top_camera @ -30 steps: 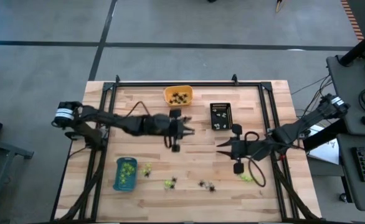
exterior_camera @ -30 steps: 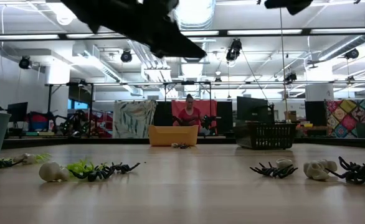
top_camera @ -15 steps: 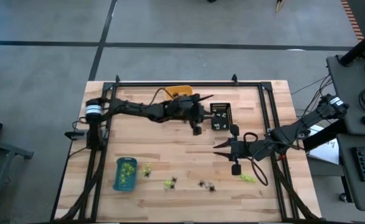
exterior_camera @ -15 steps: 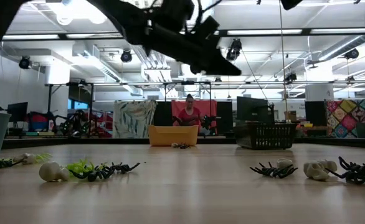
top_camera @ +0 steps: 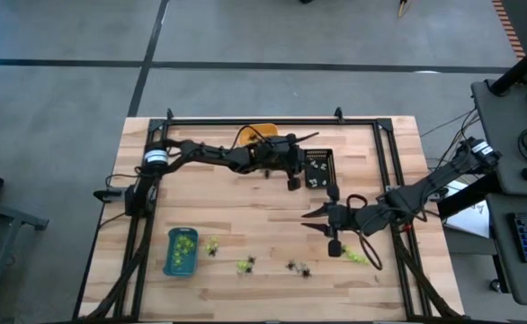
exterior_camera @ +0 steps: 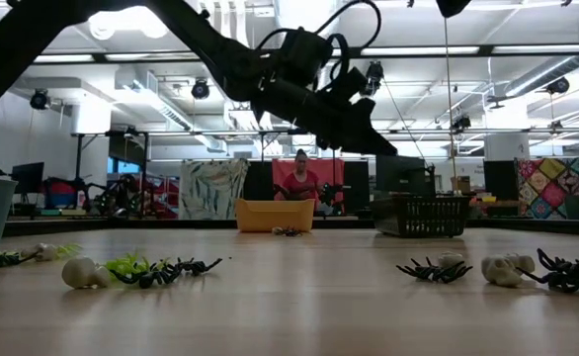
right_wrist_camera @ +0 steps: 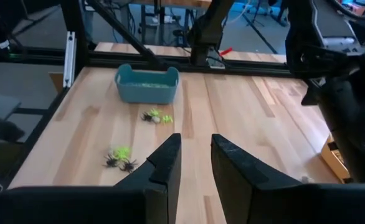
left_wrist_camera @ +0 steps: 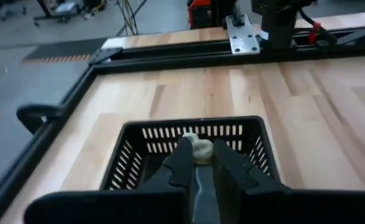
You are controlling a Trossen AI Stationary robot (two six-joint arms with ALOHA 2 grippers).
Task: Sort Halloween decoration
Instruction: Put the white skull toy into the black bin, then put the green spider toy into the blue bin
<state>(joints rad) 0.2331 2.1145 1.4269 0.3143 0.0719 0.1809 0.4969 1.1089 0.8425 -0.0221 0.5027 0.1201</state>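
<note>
My left gripper (top_camera: pixel 297 171) reaches from the table's left to the black tray (top_camera: pixel 319 168) at the far middle, shut on a whitish Halloween decoration (left_wrist_camera: pixel 198 149). My right gripper (top_camera: pixel 322 225) hovers right of centre, open, with nothing between its fingers (right_wrist_camera: pixel 170 158). More decorations lie loose on the wood near the front: green and black ones (top_camera: pixel 211 245), (top_camera: pixel 245 264), black ones (top_camera: pixel 298 267) and a green one (top_camera: pixel 355 257). Whitish pieces lie in the black tray. My left gripper pinches the whitish decoration (left_wrist_camera: pixel 199 147) between its two fingertips. The fingers slant down a little and come from the table's left. The piece hangs clear, above the inside of the black tray (left_wrist_camera: pixel 189 124).
A blue tray (top_camera: pixel 181 250) with green pieces stands at the near left. An orange tray (top_camera: pixel 256 135) at the far edge is half hidden by my left arm. A black frame (top_camera: pixel 272 120) runs round the table's far and side edges. A person shows in the room behind (exterior_camera: pixel 300 173).
My left gripper has swung from the table's middle toward the far edge and the right, sinking a little, and now stands over the black tray. My right gripper has shifted slightly toward the near edge.
</note>
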